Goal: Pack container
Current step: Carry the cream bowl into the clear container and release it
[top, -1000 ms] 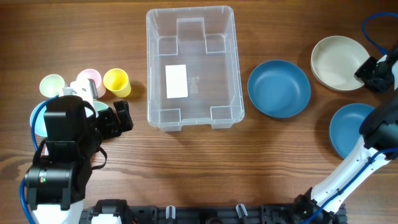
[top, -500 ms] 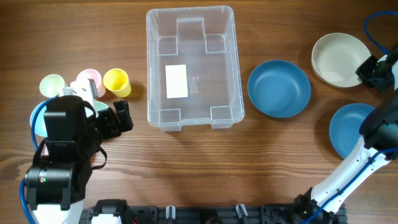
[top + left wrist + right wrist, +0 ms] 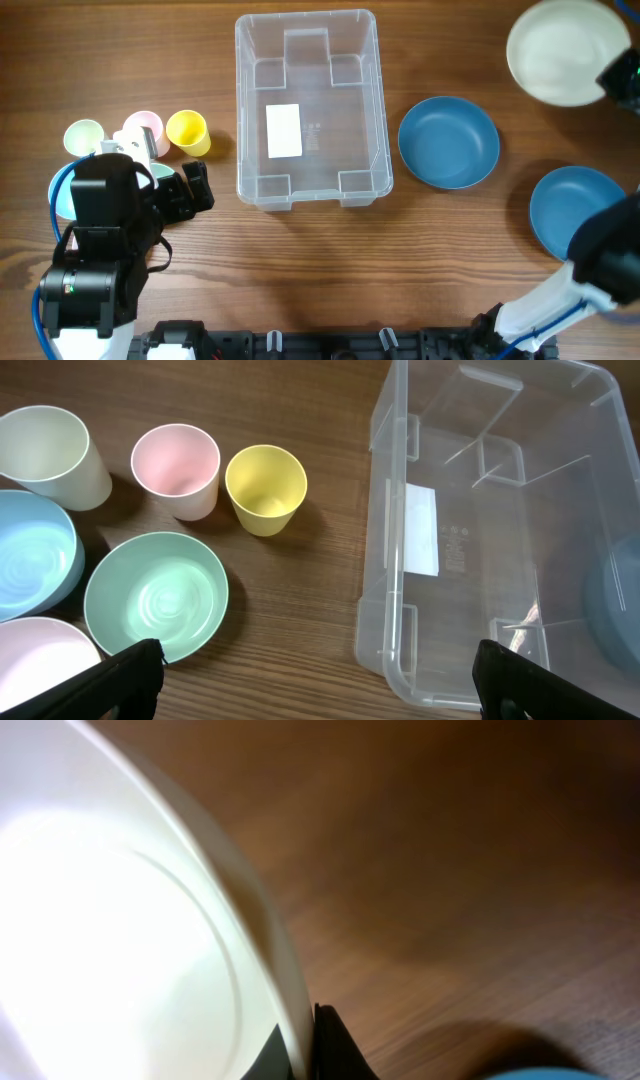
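Observation:
The container (image 3: 306, 108), a large clear bin with a white label, stands empty at the table's middle; it also shows in the left wrist view (image 3: 500, 530). My right gripper (image 3: 622, 80) is shut on the rim of a cream bowl (image 3: 560, 55) and holds it raised at the far right; the right wrist view shows the rim (image 3: 280, 980) pinched between the fingers (image 3: 308, 1045). My left gripper (image 3: 315, 678) is open and empty, high between the mint bowl (image 3: 155, 595) and the container's near-left corner.
A dark blue bowl (image 3: 448, 141) sits right of the container, a second blue bowl (image 3: 575, 208) at the right. At the left stand yellow (image 3: 187, 131), pink (image 3: 144, 127) and pale (image 3: 84, 137) cups, with a light blue bowl (image 3: 30, 555) and a pink bowl (image 3: 40, 665).
My right gripper has lifted the cream bowl off the table, so it looks larger and higher in the overhead view. The left arm has not moved.

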`<action>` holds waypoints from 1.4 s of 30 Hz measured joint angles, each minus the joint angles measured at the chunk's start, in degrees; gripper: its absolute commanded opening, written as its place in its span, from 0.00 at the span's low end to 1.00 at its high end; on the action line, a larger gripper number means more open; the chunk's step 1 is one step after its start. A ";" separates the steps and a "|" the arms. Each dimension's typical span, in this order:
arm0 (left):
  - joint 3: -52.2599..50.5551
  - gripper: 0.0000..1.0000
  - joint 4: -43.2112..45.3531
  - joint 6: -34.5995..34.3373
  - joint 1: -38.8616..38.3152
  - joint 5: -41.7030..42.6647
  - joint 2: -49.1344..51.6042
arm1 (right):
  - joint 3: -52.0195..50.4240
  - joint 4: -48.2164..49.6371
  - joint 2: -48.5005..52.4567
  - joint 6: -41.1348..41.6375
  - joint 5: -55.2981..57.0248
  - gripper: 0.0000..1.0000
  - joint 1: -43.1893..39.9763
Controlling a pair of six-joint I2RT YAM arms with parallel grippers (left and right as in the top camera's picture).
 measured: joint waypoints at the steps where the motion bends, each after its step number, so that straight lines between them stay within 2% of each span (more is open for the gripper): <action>1: 0.00 1.00 0.00 -0.02 0.00 0.00 0.00 | 0.00 -0.79 -3.91 -0.59 -0.11 0.04 2.56; 6: 0.00 1.00 0.00 -0.02 0.00 0.00 0.00 | 0.02 -3.50 -13.66 -1.60 -0.04 0.04 19.28; 11: 0.48 1.00 -0.74 -0.24 0.81 0.09 0.02 | 0.00 -2.93 -13.53 -1.99 4.59 0.04 37.66; 16: 12.00 1.00 -9.42 -1.09 8.57 -0.04 2.47 | 0.00 4.87 -10.36 -2.16 12.22 0.04 49.37; 22: 29.14 1.00 -20.85 -0.15 14.43 0.26 14.16 | 4.37 6.51 -0.20 -1.92 14.51 0.04 52.26; 26: 30.80 1.00 -21.46 0.42 14.56 2.03 21.22 | 5.31 6.75 7.58 -1.90 15.08 0.04 52.26; 32: 30.80 1.00 -21.86 0.48 14.56 2.62 22.99 | 5.33 9.55 15.37 -1.92 13.44 0.06 52.26; 33: 30.80 1.00 -21.88 0.48 14.56 2.62 22.99 | 5.33 10.34 15.98 -1.90 13.07 0.09 52.26; 34: 30.80 1.00 -21.88 0.48 14.56 2.64 22.99 | 5.33 11.17 16.57 -1.92 12.66 0.17 52.26; 38: 30.80 1.00 -22.14 0.48 14.56 2.64 22.99 | 5.38 13.20 17.77 -1.42 11.13 0.23 52.24; 42: 30.80 1.00 -22.14 0.48 14.56 2.64 22.99 | 5.64 13.03 17.77 -1.07 10.69 0.43 52.19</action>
